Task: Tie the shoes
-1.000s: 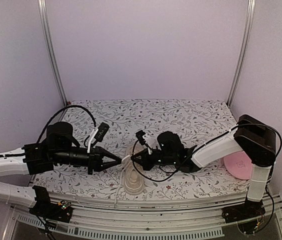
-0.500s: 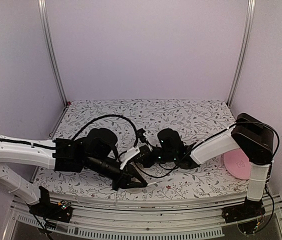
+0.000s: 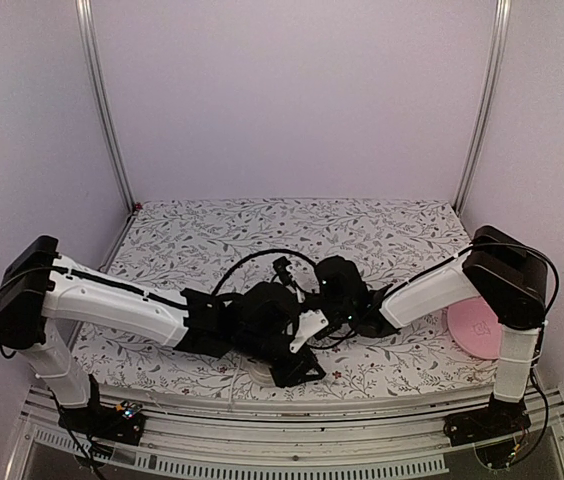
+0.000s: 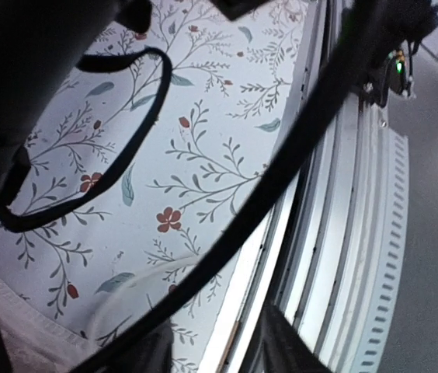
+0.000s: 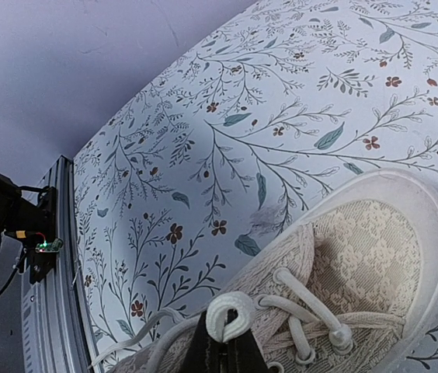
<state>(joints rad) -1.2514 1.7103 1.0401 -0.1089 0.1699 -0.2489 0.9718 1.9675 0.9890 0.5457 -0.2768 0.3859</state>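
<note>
While the flowered table (image 3: 382, 230) spreads wide, the cream sneaker (image 5: 359, 256) sits near its front edge, under the left arm (image 3: 122, 300). It looks light, with a soft knit upper, so it may slide when pulled. Its white laces (image 5: 312, 320) are limp and best taken near a loop. The right gripper (image 5: 220, 346) pinches a lace loop (image 5: 215, 311), while the left gripper (image 4: 215, 350) stands apart, seemingly empty.

A pink plate (image 3: 474, 330) sits at the flowered cloth's (image 3: 292, 225) right edge. Lilac walls (image 3: 292, 100) stand behind.
</note>
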